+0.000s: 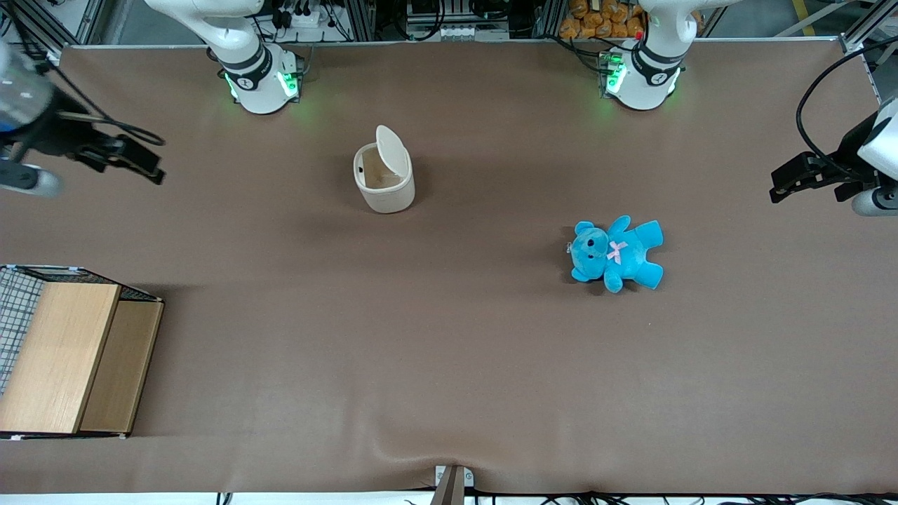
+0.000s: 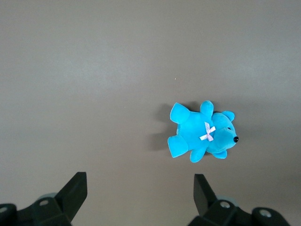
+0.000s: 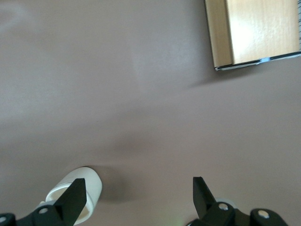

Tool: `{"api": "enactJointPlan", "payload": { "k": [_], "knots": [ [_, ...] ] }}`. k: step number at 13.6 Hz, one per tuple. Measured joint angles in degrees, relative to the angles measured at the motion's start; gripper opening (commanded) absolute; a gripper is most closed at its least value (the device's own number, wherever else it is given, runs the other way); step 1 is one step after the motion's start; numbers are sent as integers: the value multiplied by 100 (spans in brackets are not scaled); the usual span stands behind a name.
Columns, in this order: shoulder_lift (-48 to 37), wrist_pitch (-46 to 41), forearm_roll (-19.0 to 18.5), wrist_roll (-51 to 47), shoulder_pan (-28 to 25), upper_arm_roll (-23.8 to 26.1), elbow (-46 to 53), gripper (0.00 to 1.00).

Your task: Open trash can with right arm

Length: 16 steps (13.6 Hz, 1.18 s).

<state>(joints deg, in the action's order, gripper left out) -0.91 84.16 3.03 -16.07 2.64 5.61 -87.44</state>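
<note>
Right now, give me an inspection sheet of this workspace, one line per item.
Surface: brown table cover, flat, a slight ripple at its edge nearest the front camera.
Job's things: trash can upright, its flip lid raised, the inside showing and looking empty.
Clutter: blue teddy lying on its back, apart from the can, toward the parked arm's end; wooden box at the working arm's end, nearer the front camera.
Grippers: right arm's tool open, holding nothing, raised at the working arm's end, clear of the can.
Cables: black cables along the right arm; none on the cover.
Surroundings: metal framing and wiring past the arm bases.
</note>
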Motion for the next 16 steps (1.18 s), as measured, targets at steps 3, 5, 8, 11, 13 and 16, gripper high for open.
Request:
{"api": "enactJointPlan", "payload": {
  "k": [3,5,8,11,13,16],
  "knots": [
    [-59,-163,48,316,5,-412,28,100],
    [-130,-244,47,315,3,-429,49,100],
    [-185,-243,44,314,4,-483,66,100],
    [-185,-221,41,314,2,-485,141,100],
    [-185,-220,-4,314,-5,-473,200,100],
    [-184,-108,-273,339,-25,-444,221,100]
  ]
}}
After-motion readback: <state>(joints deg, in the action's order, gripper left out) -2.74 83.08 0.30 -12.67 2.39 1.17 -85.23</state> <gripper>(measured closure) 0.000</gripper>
